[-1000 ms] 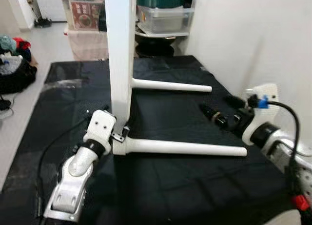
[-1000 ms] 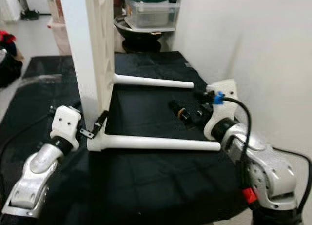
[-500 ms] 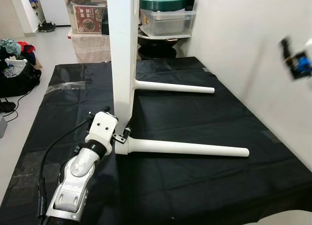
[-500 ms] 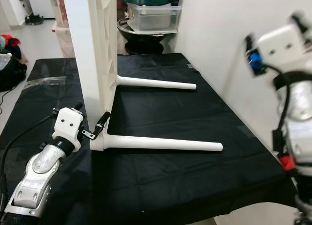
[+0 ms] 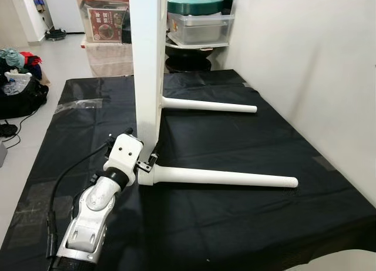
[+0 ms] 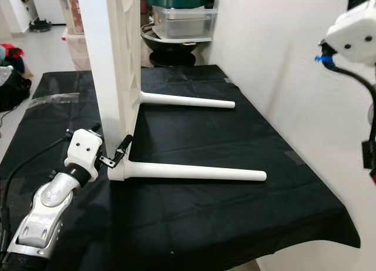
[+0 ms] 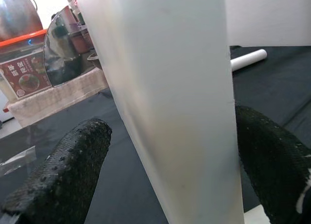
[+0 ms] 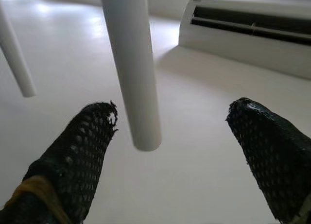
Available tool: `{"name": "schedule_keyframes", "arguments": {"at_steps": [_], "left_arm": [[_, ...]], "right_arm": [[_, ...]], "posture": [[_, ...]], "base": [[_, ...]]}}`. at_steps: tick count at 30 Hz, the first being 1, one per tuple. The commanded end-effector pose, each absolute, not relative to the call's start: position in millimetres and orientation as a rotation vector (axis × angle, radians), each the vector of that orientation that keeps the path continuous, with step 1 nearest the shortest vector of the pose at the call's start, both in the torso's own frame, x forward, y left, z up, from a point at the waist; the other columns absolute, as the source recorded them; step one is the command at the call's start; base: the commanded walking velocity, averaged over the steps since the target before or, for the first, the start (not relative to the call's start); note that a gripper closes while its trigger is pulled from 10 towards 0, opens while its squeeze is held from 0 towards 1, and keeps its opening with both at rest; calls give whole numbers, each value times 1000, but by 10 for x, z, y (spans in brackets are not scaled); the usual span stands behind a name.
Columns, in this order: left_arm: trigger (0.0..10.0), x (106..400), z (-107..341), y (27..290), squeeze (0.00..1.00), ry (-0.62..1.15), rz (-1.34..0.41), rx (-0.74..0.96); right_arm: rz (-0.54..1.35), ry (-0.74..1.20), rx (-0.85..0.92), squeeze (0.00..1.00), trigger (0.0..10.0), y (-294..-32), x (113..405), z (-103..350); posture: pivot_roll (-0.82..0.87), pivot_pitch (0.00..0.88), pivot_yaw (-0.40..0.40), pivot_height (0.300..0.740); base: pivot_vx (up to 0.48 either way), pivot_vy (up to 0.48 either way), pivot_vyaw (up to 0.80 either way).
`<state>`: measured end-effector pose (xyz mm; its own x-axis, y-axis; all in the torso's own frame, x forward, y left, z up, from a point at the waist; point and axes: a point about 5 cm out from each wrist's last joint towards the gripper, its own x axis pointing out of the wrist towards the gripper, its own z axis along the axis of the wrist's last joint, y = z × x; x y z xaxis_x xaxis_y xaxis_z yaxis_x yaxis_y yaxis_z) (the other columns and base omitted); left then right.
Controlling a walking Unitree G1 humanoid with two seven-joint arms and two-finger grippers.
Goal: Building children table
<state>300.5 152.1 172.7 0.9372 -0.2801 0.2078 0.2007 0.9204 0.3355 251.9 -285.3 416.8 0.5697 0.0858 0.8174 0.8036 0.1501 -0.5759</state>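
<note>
White tabletop (image 5: 147, 59) stands on edge on a black sheet (image 5: 235, 218) spread over a table, with two white legs pointing toward 3 o'clock: the near leg (image 5: 223, 177) and the far leg (image 5: 208, 105). Left gripper (image 5: 147, 160) sits at the tabletop's lower corner, at the base of the near leg; its fingers (image 7: 68, 170) straddle the panel's edge without visibly pinching it. Right gripper (image 8: 187, 151) is raised at 2 o'clock, fingers spread wide, holding nothing. Storage boxes (image 5: 197, 24) stand at 12 o'clock.
</note>
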Motion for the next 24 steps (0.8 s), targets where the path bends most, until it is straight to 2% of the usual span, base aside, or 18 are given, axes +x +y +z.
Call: {"name": "schedule_keyframes", "arguments": {"at_steps": [1,14,24], "left_arm": [[10000,3014,1696,1511,451,-247,-254,322],[10000,3032,1675,1494,439,-246,-252,321],[10000,3023,1656,1498,431,-245,-245,318]], "right_arm": [[-586,-841,-1403,0,10000,-2847,2597,4195],[-513,-788,-1472,0,10000,-2889,2877,4313],[-567,-761,-1474,0,10000,-2928,3043,4436]], "posture": [[66,0,-88,740],[69,0,-112,740],[69,0,-120,740]], "base": [[0,0,0],[0,0,0],[0,0,0]]}}
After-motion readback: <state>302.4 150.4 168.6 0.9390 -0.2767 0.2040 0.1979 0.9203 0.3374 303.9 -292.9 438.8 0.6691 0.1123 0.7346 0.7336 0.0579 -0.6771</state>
